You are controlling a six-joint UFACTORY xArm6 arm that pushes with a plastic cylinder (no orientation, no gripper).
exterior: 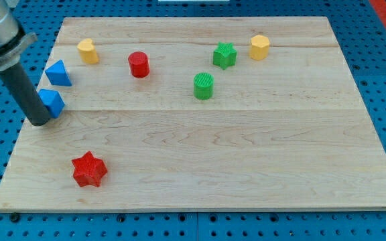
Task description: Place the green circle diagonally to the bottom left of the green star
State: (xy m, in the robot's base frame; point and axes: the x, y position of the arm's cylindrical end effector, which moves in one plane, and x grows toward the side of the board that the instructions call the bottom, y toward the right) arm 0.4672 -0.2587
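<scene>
The green circle [204, 86] stands on the wooden board, below and a little left of the green star [224, 55], which sits near the view's top right. My tip [39, 122] rests at the board's left edge, touching the left side of a blue block [51, 102]. It is far to the left of both green blocks.
A blue triangle [58, 72] lies above the tip. A yellow block [88, 51] and a red cylinder [139, 64] sit at the top left. A yellow hexagon [259, 47] is right of the green star. A red star [89, 169] lies at the bottom left.
</scene>
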